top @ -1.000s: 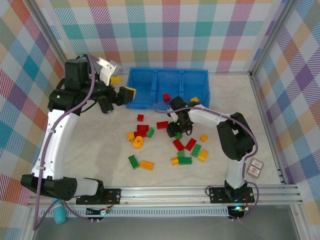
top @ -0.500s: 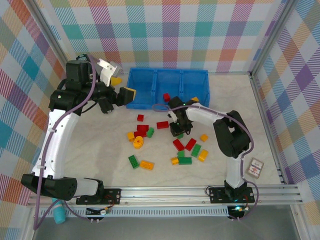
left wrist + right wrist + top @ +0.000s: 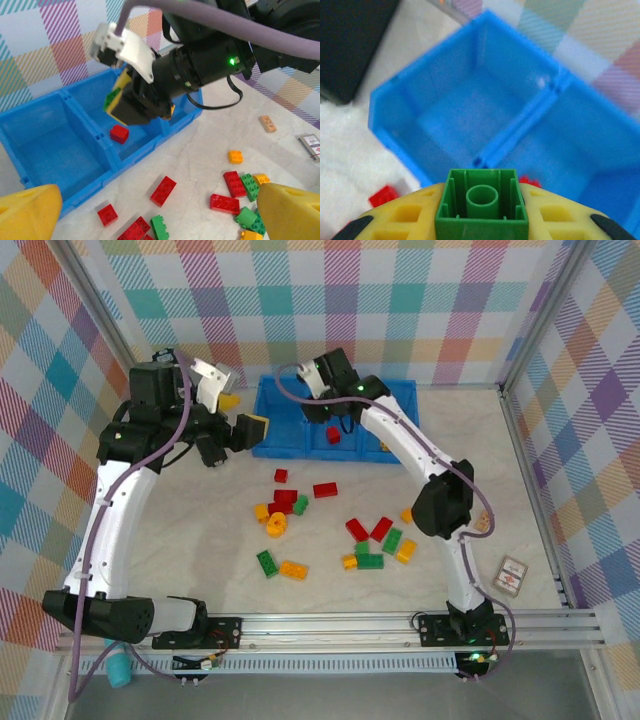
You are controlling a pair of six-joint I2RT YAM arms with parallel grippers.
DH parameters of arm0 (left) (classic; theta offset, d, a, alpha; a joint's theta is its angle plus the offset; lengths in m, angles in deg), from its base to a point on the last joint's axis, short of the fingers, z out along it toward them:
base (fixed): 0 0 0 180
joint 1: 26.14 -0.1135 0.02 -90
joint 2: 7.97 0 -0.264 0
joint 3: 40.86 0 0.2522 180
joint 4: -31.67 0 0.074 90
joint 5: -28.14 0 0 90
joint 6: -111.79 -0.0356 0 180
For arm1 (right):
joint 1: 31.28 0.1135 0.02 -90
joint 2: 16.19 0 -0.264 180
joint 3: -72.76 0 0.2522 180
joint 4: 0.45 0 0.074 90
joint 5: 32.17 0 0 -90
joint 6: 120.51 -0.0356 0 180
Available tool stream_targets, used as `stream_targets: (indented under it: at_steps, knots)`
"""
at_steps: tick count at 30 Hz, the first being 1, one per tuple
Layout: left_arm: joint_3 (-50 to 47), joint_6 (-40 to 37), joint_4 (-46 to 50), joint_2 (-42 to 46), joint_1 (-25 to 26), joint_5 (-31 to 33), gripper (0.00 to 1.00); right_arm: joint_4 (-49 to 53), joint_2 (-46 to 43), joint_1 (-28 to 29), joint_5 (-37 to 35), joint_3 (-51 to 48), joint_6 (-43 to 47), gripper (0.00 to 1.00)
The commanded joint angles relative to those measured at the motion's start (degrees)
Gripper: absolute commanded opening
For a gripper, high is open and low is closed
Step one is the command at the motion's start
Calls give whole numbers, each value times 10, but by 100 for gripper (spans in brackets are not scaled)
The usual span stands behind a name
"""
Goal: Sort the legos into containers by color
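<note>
The right tool point(image 3: 482, 216) has swung up from the loose legos point(image 3: 372, 538) and now hangs over the blue tray point(image 3: 400, 100), clamped on a green lego point(image 3: 482, 200). The empty end compartment point(image 3: 470, 107) lies just ahead, so release looks next. The left tool point(image 3: 160, 210) stands apart.

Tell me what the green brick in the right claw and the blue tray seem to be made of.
Green brick: looks like hard moulded plastic, smooth with a slight sheen; its hollow underside shows thin walls and a round tube.
Tray: also seems plastic, smooth and semi-glossy; one-piece walls with moulded dividers and soft highlights.
</note>
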Motion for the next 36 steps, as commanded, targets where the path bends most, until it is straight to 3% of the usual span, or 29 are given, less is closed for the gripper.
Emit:
stream_targets:
  at_steps: [1,6,12,19,27,36]
  knots:
    - [-4,-6,-12,24,-6,10,100,-60,48,2,50,27,77,34]
    - [-6,-5,-12,29,-7,5,100,-130,88,6,90,28,95,33]
    - [-17,-6,-19,42,-6,6,100,-172,145,28,58,22,151,33]
    - [-31,-8,-27,47,-6,12,100,-166,190,52,8,19,294,35]
    - [-24,-7,-22,39,-6,5,100,-177,185,55,-4,-14,304,43]
    - [-24,-8,-20,48,-6,11,100,-168,168,56,-2,-3,299,62]
